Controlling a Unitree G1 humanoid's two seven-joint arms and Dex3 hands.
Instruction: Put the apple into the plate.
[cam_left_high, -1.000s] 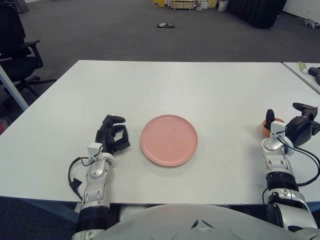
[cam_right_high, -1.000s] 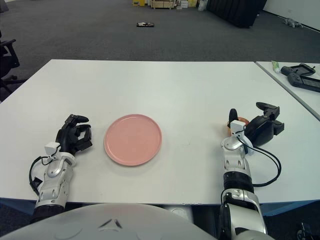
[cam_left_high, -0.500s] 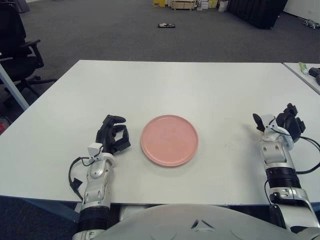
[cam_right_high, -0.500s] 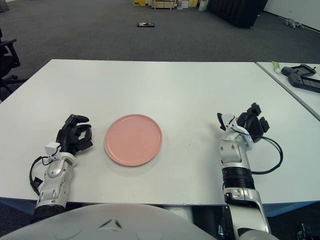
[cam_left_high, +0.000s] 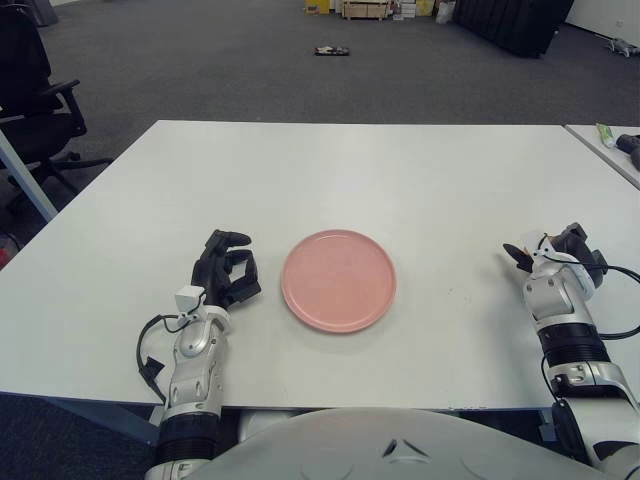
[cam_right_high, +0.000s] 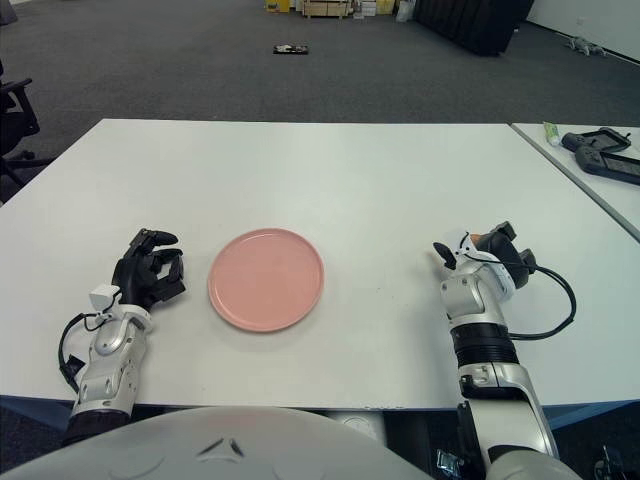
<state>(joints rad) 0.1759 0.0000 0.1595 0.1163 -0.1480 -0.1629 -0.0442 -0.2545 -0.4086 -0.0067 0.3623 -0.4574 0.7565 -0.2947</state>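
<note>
Closing in over the last second, the right hand (cam_right_high: 480, 255) has wrapped around the apple (cam_right_high: 481, 238), fingers curled on it so only an orange sliver peeks out, well right of the plate (cam_right_high: 266, 278). One apple, one pink plate, two hands. Plate sits at the desk (cam_right_high: 330, 170) centre with bare white surface all round it. Left hand (cam_right_high: 150, 270) rests just left of the plate, fingers curled, holding nothing. Second desk (cam_right_high: 560, 150) butts in at far right with a dark device (cam_right_high: 603, 152) on it.
</note>
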